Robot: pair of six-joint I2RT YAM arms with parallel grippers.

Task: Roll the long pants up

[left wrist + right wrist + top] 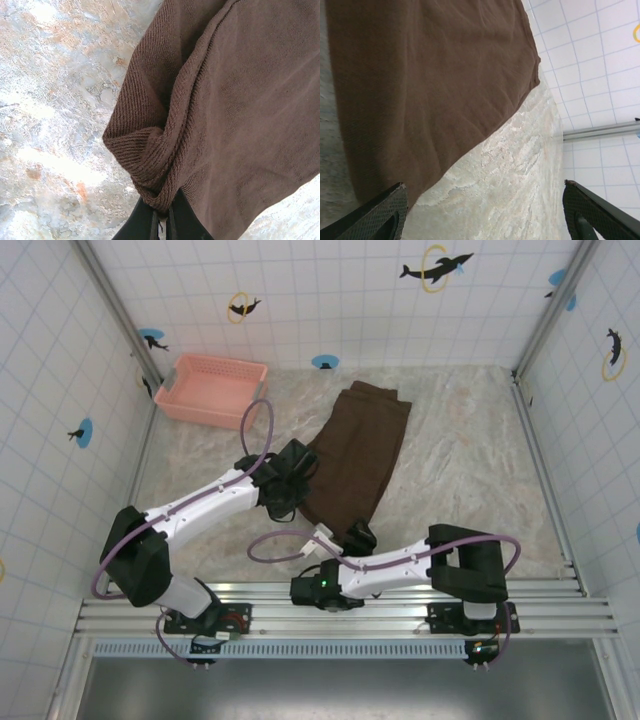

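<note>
**Ana:** Where are the long pants point(355, 455) lying?

**Ben:** The plain dark brown soft cloth trousers are lying flat near the middle of the pale marbled desk point(470, 470). They are stretching from the far side towards the arms, a little slanted. A pink slatted plastic basket point(215, 390) is standing in the far left corner, well apart from them.

**Ana:** What are the left jaws doing?

**Ben:** The left jaws are sitting at the left edge of the pants, near their lower end. In the left wrist view the two black fingers point(185, 225) are pressing together and pinching a bunched fold of the ribbed cloth point(240, 100). The fold is gathering right at their tips, and the rest of the cloth is spreading away above and to the right.

**Ana:** And the right jaws?

**Ben:** The right jaws are standing wide open and holding nothing. In the top view they are hovering at the near end of the pants. In the right wrist view the cloth point(420, 75) is lying ahead of the jaws, and its edge is ending just beside one finger point(375, 215). I cannot tell whether they are touching. Bare desk is showing between the two fingers.
</note>
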